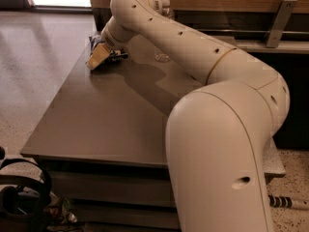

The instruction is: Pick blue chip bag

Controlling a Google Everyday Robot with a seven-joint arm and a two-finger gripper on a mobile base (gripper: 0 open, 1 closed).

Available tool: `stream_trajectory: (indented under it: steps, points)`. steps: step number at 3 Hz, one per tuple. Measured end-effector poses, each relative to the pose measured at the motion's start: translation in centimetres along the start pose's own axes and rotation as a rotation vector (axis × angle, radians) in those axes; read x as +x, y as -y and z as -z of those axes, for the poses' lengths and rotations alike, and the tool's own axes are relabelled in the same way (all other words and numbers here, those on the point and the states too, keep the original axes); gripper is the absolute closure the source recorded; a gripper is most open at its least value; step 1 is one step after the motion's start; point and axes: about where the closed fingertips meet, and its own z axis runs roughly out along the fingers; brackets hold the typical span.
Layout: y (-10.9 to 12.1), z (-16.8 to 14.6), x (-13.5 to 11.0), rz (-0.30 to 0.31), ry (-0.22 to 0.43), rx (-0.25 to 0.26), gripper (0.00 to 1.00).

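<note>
Stretching over the flat grey bench [96,124], your cream jointed arm [193,42] is holding its tan-tipped hand [99,58] at the far left corner, right beside the small crinkled dark navy-blue chip bag [116,57] lying there. You cannot tell whether the hand is open or closed. 1 clear plastic bottle [161,57] is standing near.

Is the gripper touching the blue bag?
Cannot tell. In the camera view the gripper, at the table's far corner, overlaps the bag, hiding any contact.
</note>
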Motion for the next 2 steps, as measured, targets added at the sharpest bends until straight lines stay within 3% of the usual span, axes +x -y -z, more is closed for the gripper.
stream_trajectory:
  steps: [1,2]
  points:
    - [-0.31,-2.18,0.94,-0.026,-0.011,-0.037,0.18]
    - [-0.32,-2.42,0.9,-0.031,-0.013,-0.044,0.49]
